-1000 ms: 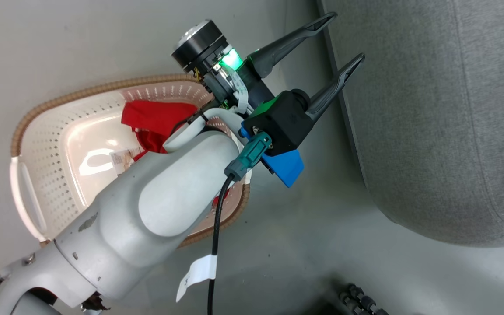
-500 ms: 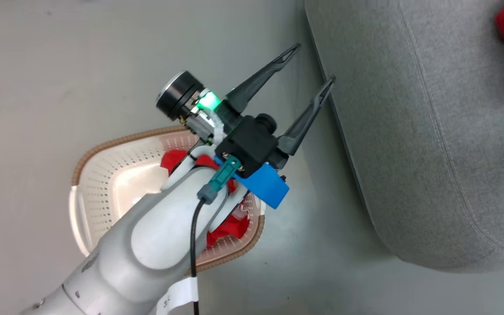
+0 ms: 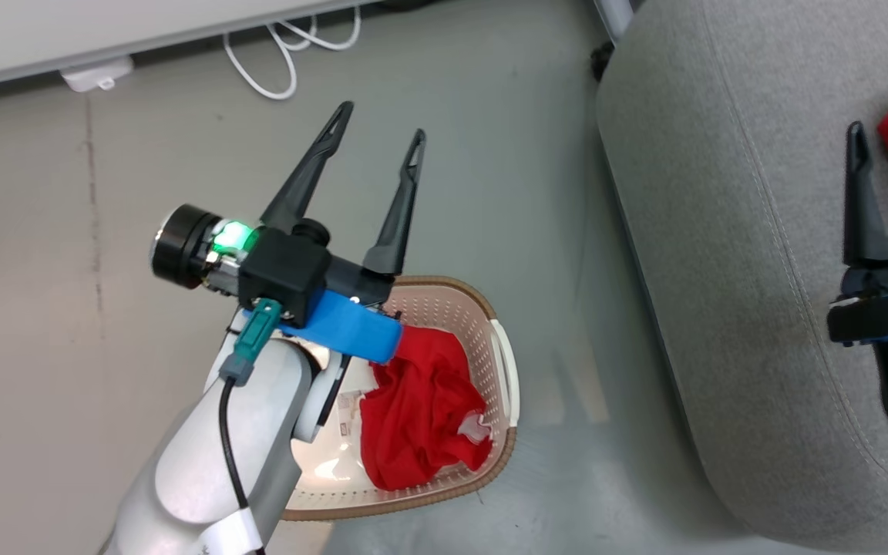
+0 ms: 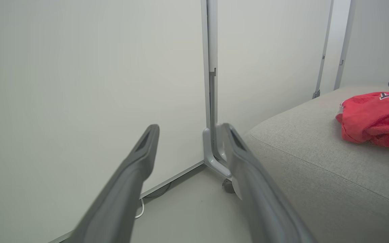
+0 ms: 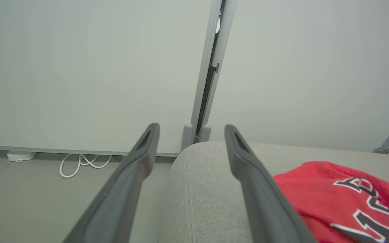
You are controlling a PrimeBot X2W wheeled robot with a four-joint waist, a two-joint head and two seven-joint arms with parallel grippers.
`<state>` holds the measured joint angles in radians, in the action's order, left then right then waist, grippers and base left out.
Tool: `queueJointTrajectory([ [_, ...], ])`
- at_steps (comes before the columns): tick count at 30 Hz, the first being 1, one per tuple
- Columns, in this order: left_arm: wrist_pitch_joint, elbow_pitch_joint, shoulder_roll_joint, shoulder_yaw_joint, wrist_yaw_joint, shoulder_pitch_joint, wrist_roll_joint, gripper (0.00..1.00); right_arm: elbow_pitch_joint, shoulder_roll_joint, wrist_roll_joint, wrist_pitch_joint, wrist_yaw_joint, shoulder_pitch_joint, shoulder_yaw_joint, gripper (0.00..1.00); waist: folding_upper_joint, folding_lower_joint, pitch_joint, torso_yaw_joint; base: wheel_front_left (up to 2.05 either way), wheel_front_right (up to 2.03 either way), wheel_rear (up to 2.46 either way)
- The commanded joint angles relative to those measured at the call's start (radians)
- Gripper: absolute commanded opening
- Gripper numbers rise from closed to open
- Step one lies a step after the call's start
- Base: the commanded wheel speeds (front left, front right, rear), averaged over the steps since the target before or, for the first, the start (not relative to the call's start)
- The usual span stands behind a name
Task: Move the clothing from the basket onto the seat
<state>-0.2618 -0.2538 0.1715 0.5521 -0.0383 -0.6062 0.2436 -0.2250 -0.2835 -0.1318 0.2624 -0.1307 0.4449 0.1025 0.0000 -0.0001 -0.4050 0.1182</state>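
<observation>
**A:** How is the left gripper (image 3: 380,125) standing?

**B:** Its 2 fingers are spreading wide and gripping nothing. In the head view it is hanging at centre left, just above the upper rim of the basket (image 3: 490,302). Its tips are pointing toward the top of the frame, over bare floor (image 3: 66,324).

**A:** And the right gripper (image 5: 191,130)?

**B:** It is also gaping wide and carrying nothing. In its own wrist view the 2 fingers are framing the rounded corner of the seat (image 5: 208,189), apparently without touching it.

**A:** Where is the clothing lying?

**B:** 1 red garment (image 3: 421,408) is sitting crumpled in the basket's right half, at lower centre of the head view. Something that is probably a white label (image 3: 348,408) is showing beside it. The left forearm (image 3: 213,455) is crossing over the basket's left part and hiding it. A red jersey (image 5: 343,199) is lying on the seat at the lower right of the right wrist view.

**A:** What are the views adding to each other?

**B:** The right wrist view is showing the jersey's black, white-outlined lettering. The left wrist view is showing the jersey side-on at its right edge, well apart from the left fingers. It is also showing a wall panel (image 4: 79,67) and its grey post foot (image 4: 214,162). A white cable (image 3: 274,65) is looping on the floor at the top of the head view.
</observation>
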Motion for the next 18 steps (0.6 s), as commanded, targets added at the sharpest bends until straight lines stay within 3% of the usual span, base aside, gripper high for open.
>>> queueJointTrajectory([
  [1,-0.004,0.011,-0.005,-0.033,0.0,0.033,-0.009,1.0,0.011,0.011,-0.001,0.004,0.0,-0.019,-0.018,1.0,0.0,0.0001,0.041,-0.037,0.0,0.0,0.0],
  [10,-0.004,0.044,-0.043,-0.173,0.018,0.159,-0.054,1.0,0.044,0.06,-0.008,0.004,0.0,-0.06,-0.083,1.0,0.0,0.0001,0.132,-0.097,0.0,0.0,0.0],
  [18,-0.004,0.061,-0.074,-0.269,0.048,0.269,-0.087,1.0,0.079,0.105,-0.012,0.004,0.0,-0.146,-0.076,1.0,0.0,0.0001,0.212,-0.121,0.0,0.0,0.0],
])
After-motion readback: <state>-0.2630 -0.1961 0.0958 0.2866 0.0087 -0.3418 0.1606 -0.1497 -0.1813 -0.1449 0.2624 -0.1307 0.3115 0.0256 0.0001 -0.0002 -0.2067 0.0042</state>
